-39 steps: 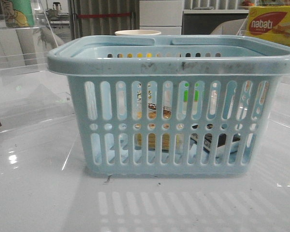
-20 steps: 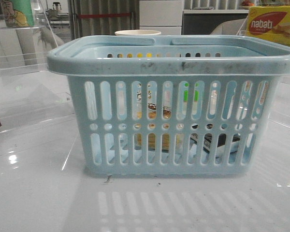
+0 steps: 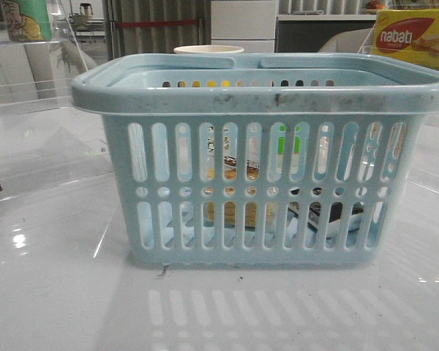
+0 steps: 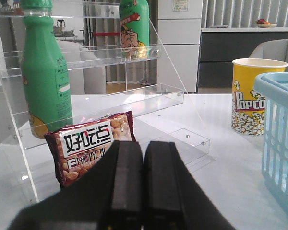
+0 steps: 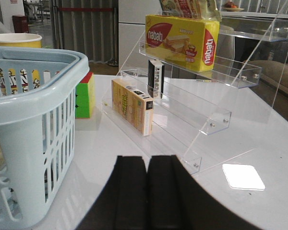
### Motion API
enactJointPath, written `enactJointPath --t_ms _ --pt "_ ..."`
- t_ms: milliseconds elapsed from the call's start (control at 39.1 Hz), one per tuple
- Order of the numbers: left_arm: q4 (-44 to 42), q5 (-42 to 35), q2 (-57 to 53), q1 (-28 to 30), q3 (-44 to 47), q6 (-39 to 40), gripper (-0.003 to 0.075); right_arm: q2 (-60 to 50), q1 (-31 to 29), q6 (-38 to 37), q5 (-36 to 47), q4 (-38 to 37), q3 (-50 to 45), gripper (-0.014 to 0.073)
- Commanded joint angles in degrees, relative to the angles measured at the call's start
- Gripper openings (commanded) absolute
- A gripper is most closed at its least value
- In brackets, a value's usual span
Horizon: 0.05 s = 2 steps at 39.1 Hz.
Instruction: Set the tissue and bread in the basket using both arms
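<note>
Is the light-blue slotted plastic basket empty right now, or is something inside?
Not empty. Through the light-blue slotted plastic basket wall show the tan wrapped bread and the dark tissue pack.

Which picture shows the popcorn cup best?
The left wrist view: the yellow popcorn cup stands in the open beside the basket, with its printed side readable. The front view shows only its pale rim poking up behind the basket. The right wrist view catches just a bit of its top behind the basket rim.

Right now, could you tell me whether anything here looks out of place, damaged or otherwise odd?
Nothing serious. The basket stands upright and level, though dark scuffs mark its front rim. Through the slots, the bread and the tissue appear to be inside. Both grippers, left and right, are shut and empty.
</note>
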<state>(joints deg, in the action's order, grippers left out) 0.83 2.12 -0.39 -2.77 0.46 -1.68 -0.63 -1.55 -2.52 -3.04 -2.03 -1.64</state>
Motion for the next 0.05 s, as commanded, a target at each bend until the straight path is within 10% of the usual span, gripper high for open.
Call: enactJointPath --t_ms 0,26 --pt "0.4 -5.4 -0.9 0.1 -0.1 0.3 0.009 -1.0 -0.3 0.1 5.4 0.0 -0.1 0.0029" --pt "0.4 -5.4 -0.9 0.1 -0.1 0.3 0.009 -1.0 -0.3 0.1 5.4 0.0 -0.1 0.0029"
